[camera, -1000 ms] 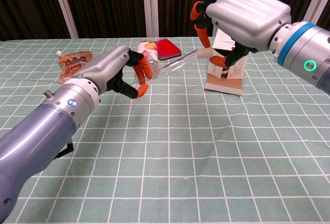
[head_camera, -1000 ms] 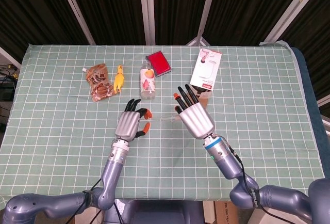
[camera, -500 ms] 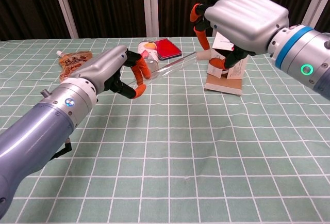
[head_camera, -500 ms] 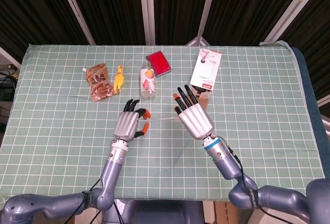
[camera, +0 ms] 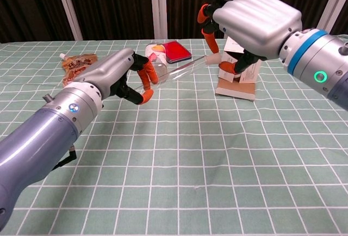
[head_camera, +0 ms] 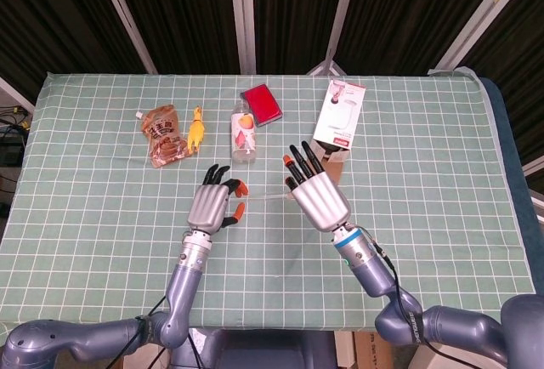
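Tube (camera: 182,68), clear plastic, slung at a slant above the cloth between my two hands | left hand (camera: 122,75) pinches its near end, fingers curled | right hand (camera: 247,21) grips its far end | bottle (head_camera: 243,133), red case (head_camera: 262,104) and box (head_camera: 340,114) lie beyond.

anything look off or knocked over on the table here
Yes: the bottle lies on its side beside the red case rather than standing. The white box lies on its side. Above the cloth, the left hand and right hand hold a clear tube between them.
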Robot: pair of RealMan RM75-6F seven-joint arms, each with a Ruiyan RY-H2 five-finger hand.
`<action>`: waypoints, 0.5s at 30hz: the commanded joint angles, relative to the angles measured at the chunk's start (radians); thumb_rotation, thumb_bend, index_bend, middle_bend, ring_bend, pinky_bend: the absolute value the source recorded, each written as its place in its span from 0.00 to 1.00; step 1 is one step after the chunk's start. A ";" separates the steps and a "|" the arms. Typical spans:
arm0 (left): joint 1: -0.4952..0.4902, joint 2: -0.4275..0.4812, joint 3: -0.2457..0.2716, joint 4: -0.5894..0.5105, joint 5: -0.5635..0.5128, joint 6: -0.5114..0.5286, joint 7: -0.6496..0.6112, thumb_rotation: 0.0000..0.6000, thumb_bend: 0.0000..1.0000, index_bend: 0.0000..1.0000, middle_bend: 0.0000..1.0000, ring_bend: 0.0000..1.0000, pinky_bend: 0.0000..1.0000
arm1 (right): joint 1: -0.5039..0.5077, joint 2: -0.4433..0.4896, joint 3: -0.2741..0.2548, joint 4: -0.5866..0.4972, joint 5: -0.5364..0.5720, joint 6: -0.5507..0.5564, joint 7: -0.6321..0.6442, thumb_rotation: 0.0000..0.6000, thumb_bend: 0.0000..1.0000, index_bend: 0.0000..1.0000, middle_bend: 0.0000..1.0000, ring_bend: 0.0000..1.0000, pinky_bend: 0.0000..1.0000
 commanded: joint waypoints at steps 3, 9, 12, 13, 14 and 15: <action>0.001 -0.002 0.002 -0.005 -0.002 0.003 0.006 1.00 0.71 0.49 0.50 0.11 0.00 | -0.001 -0.001 0.002 0.002 -0.004 0.004 -0.001 1.00 0.36 0.58 0.22 0.02 0.00; 0.003 -0.003 0.003 -0.017 -0.005 0.010 0.017 1.00 0.71 0.49 0.50 0.12 0.00 | -0.002 -0.006 0.005 0.007 -0.004 0.008 -0.009 1.00 0.36 0.58 0.22 0.02 0.00; 0.004 -0.003 0.002 -0.023 -0.007 0.013 0.023 1.00 0.71 0.49 0.50 0.12 0.00 | -0.003 -0.009 0.005 0.009 -0.002 0.010 -0.018 1.00 0.36 0.58 0.22 0.02 0.00; 0.004 -0.003 0.001 -0.025 -0.008 0.015 0.026 1.00 0.71 0.49 0.50 0.12 0.00 | -0.004 -0.010 0.006 0.010 -0.001 0.011 -0.021 1.00 0.36 0.58 0.22 0.02 0.00; 0.005 -0.003 0.001 -0.027 -0.010 0.016 0.027 1.00 0.71 0.49 0.50 0.11 0.00 | -0.005 -0.011 0.006 0.009 0.000 0.012 -0.022 1.00 0.36 0.58 0.22 0.02 0.00; 0.005 -0.003 0.000 -0.028 -0.011 0.017 0.029 1.00 0.71 0.49 0.50 0.11 0.00 | -0.006 -0.011 0.006 0.009 0.000 0.012 -0.024 1.00 0.36 0.58 0.22 0.02 0.00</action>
